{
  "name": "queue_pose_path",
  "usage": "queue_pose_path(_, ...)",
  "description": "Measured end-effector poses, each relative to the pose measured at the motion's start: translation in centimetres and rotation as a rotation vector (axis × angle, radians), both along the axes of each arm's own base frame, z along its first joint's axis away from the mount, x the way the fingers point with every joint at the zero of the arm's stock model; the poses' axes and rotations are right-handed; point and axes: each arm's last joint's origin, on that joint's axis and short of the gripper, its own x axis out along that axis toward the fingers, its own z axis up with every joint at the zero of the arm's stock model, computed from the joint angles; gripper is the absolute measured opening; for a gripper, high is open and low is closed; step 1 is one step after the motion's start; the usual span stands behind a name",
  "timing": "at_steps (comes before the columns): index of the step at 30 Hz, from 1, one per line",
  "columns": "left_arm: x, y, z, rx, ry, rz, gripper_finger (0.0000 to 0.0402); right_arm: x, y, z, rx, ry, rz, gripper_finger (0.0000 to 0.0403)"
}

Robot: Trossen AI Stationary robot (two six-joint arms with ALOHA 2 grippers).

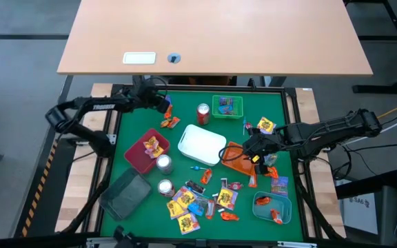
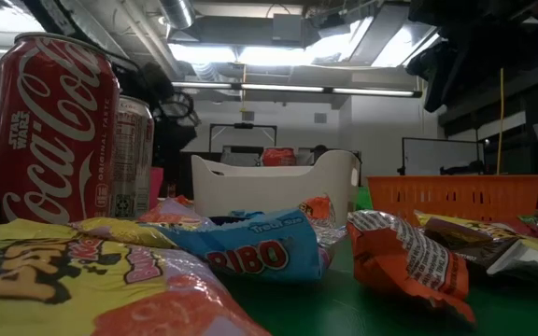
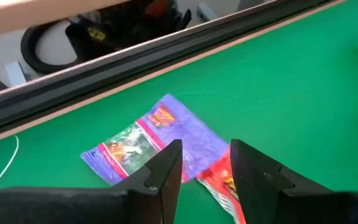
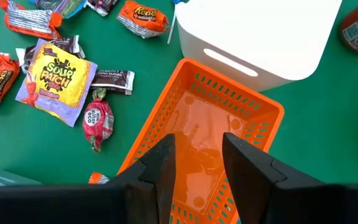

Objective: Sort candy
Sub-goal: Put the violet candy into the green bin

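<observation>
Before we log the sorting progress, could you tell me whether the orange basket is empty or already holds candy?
Empty: the right wrist view shows the orange basket's bare floor, with no candy inside.

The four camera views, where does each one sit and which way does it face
High: overhead, straight down on the table; both arms show.
Low: at tabletop level, past a Coca-Cola can into the room; no gripper identifiable.
Left wrist: above a purple packet; left gripper open.
Right wrist: over the orange basket; right gripper open.
Shared: the orange basket shows in high, low, right wrist.
</observation>
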Motion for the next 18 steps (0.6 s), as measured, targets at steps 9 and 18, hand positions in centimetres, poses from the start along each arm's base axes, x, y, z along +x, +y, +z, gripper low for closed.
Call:
queue_pose_path(9,0.2,0.9,-3.0,-0.071,0.058,0.009,0.0124,0.0,0.0,0.0,0.000,0.000,0.000,0.0131)
queue_pose_path(18,0.5,1.3,-4.9,-0.099,0.094,0.012,0.0123,0.0,0.0,0.0,0.000,0.000,0.000,0.0131)
